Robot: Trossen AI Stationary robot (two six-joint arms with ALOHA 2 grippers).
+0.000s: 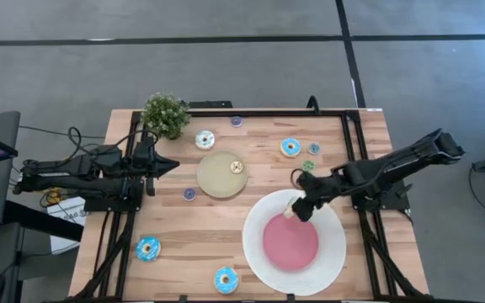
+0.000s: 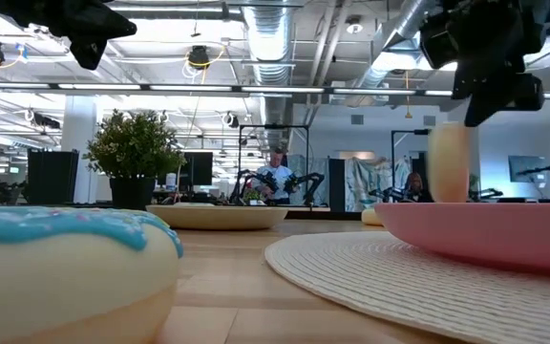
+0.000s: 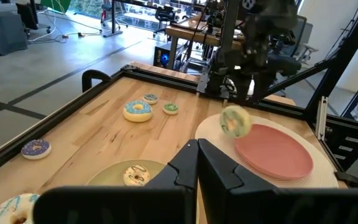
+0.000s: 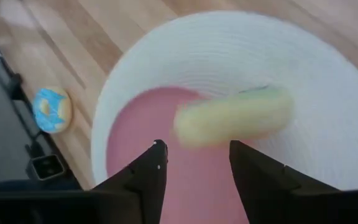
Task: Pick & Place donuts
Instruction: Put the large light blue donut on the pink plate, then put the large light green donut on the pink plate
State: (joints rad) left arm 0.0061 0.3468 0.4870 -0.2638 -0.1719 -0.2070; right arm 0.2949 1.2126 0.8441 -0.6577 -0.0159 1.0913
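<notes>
My right gripper [image 1: 300, 204] [image 4: 194, 152] hangs open over the far left part of the big white plate [image 1: 335, 252] with the pink centre [image 4: 142, 124]. A cream donut with pale green icing [image 4: 232, 117] [image 3: 235, 121] shows blurred just past the fingertips. In the low view the donut [image 2: 449, 161] stands on edge above the pink centre, right under the right gripper [image 2: 490, 100]. Whether it rests on the plate does not show. My left gripper [image 1: 171, 166] [image 3: 197, 163] waits shut by the table's left edge. A tiny cream donut [image 1: 237, 167] lies on the tan plate [image 1: 217, 178].
Blue-iced donuts lie at the near left [image 1: 147, 248], the near edge [image 1: 226, 279] and far right of centre [image 1: 290, 147]; a white-iced one [image 1: 205, 140] sits beside the potted plant [image 1: 165, 114]. Tiny donuts [image 1: 308, 166] [image 1: 189, 194] [image 1: 237, 121] are scattered on the wood.
</notes>
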